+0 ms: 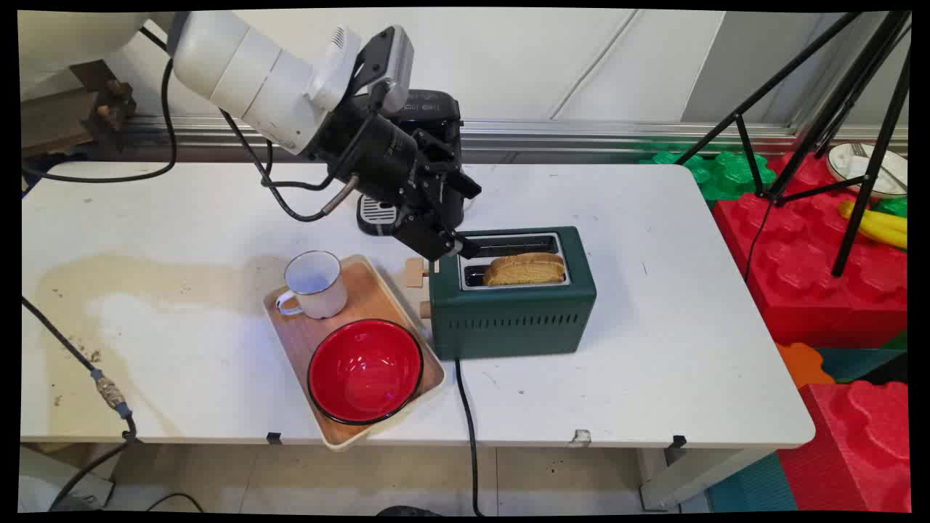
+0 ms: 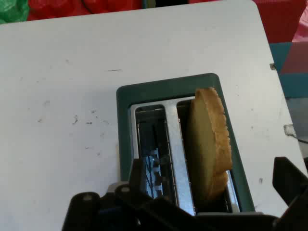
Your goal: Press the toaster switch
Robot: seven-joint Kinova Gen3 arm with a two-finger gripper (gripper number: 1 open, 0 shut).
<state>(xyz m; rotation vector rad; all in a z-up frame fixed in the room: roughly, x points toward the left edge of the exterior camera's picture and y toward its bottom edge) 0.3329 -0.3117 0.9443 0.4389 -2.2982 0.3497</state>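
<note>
A dark green two-slot toaster (image 1: 512,316) stands at the middle of the white table (image 1: 654,349). A browned slice of toast (image 1: 524,269) sticks up out of its near slot; the far slot is empty. My gripper (image 1: 468,220) hangs open over the toaster's left end, just above its top. In the hand view the toast (image 2: 209,139) stands in the right slot of the toaster (image 2: 159,91), between my spread fingers (image 2: 135,173), and the gripper (image 2: 210,168) holds nothing. The empty slot (image 2: 151,144) shows its wire cage.
Left of the toaster a wooden tray (image 1: 378,290) carries a white enamel mug (image 1: 314,285) and a red bowl (image 1: 365,370). A black coffee machine (image 1: 436,109) stands behind the arm. The toaster's cord (image 1: 468,428) drops over the front edge. Red blocks (image 1: 799,261) and a tripod (image 1: 864,145) stand right.
</note>
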